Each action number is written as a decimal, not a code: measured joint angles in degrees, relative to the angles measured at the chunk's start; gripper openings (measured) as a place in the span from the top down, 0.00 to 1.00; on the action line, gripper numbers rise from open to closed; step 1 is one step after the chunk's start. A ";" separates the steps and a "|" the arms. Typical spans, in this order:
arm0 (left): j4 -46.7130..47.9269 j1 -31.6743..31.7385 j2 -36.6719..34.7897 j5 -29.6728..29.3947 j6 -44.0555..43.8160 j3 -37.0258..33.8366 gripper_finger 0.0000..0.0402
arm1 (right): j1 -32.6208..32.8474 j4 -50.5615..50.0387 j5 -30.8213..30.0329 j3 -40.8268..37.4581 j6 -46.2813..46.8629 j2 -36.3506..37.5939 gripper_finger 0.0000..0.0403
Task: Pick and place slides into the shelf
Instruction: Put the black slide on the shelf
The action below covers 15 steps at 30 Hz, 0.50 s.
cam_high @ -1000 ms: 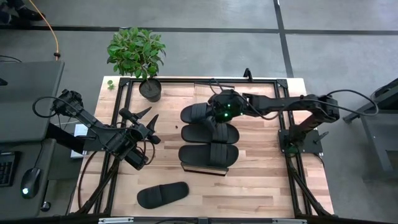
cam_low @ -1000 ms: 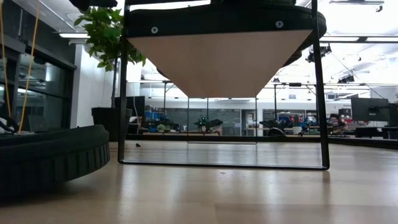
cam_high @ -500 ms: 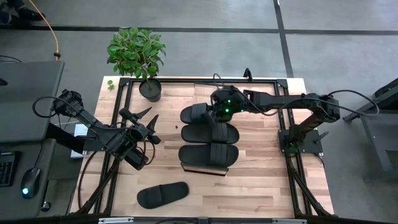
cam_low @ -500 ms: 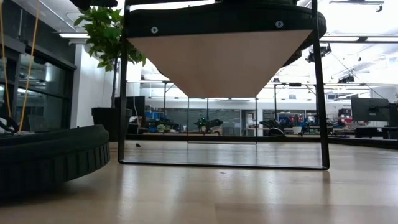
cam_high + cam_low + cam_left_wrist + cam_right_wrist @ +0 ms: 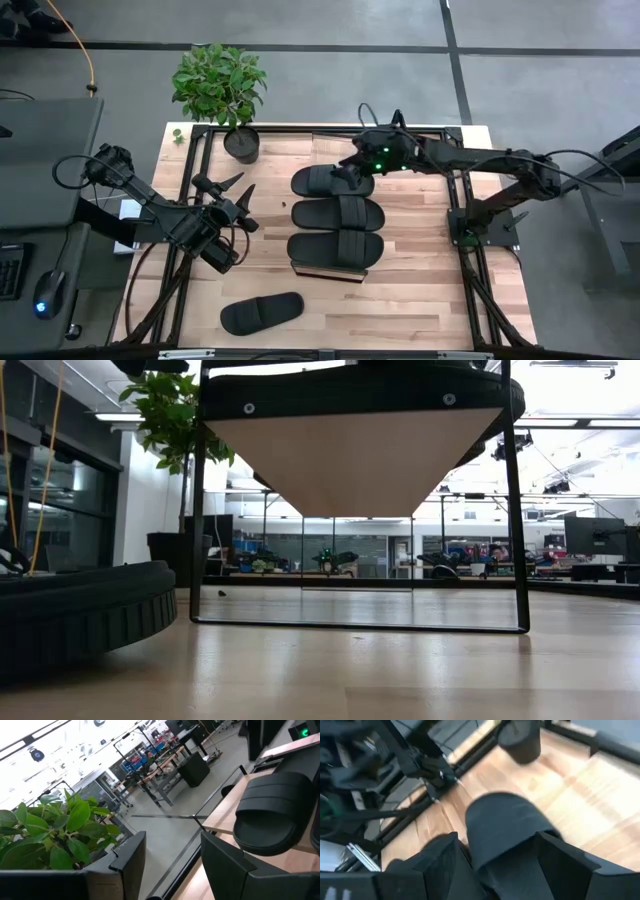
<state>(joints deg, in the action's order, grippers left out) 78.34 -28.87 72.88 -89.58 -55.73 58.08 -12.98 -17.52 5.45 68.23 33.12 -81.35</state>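
Three black slides lie side by side on the shelf (image 5: 330, 274): the far slide (image 5: 330, 182), the middle slide (image 5: 337, 214) and the near slide (image 5: 335, 248). A fourth slide (image 5: 262, 312) rests sole-up on the table near its near-left corner and also shows in the low view as the fourth slide (image 5: 80, 615). My right gripper (image 5: 343, 170) hangs open over the far slide (image 5: 505, 825), touching nothing. My left gripper (image 5: 240, 190) waits open left of the shelf, and its wrist view shows a slide (image 5: 270, 815) ahead of it.
A potted plant (image 5: 222, 85) stands at the table's far-left corner, close to my left gripper (image 5: 172, 837). Black frame rails (image 5: 190, 160) run along the table's edges. In the low view the shelf (image 5: 355, 460) stands on thin dark legs (image 5: 515, 510). Bare wood lies between the fourth slide and the shelf.
My right gripper has moved toward the table's far edge and a little right, still over the far slide. The slides have stayed where they were.
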 joint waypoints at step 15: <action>2.74 -0.01 -0.09 2.20 0.42 0.00 0.57 | 13.41 2.73 -9.65 0.02 3.05 5.68 0.37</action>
<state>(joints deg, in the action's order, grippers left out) 81.09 -28.88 72.79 -87.38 -55.31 58.08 0.43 -14.78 -4.20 68.25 36.17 -75.67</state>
